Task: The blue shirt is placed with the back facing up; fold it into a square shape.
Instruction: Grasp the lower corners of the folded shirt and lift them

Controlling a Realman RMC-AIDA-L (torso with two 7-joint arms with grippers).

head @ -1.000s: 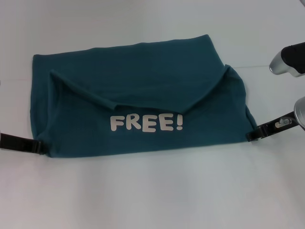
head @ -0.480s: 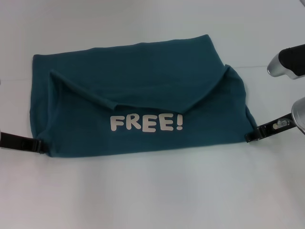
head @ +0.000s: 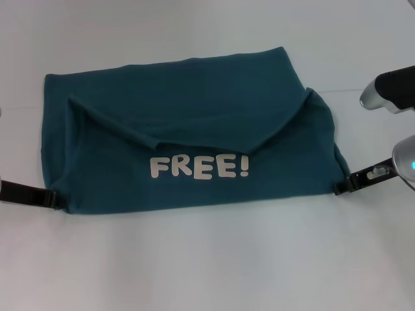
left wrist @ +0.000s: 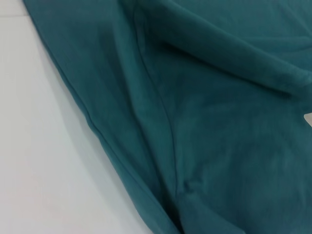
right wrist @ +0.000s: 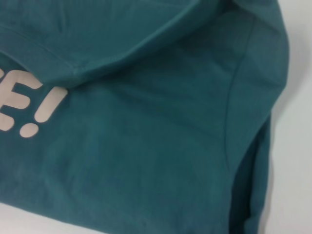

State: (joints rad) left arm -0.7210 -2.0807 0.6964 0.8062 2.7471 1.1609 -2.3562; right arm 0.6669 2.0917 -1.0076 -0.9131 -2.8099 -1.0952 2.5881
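- The right end effector (head: pixel 342 186) sits at the shirt's 4 o'clock corner, and over the last second it has moved slightly down; whether its fingers grip cloth or not I cannot tell.
- The left end effector (head: pixel 52 197) has barely moved from the 8 o'clock corner; its grip is equally unclear.
- The blue shirt (head: pixel 188 129) lies across the middle of the white surface (head: pixel 207 259) as a wide rectangle, its near flap folded over with the white "FREE!" lettering (head: pixel 199 167) facing up, unchanged.
- Judgement: that downward move could be the right arm moving in to grasp the corner; further side folds are likely needed for a square.
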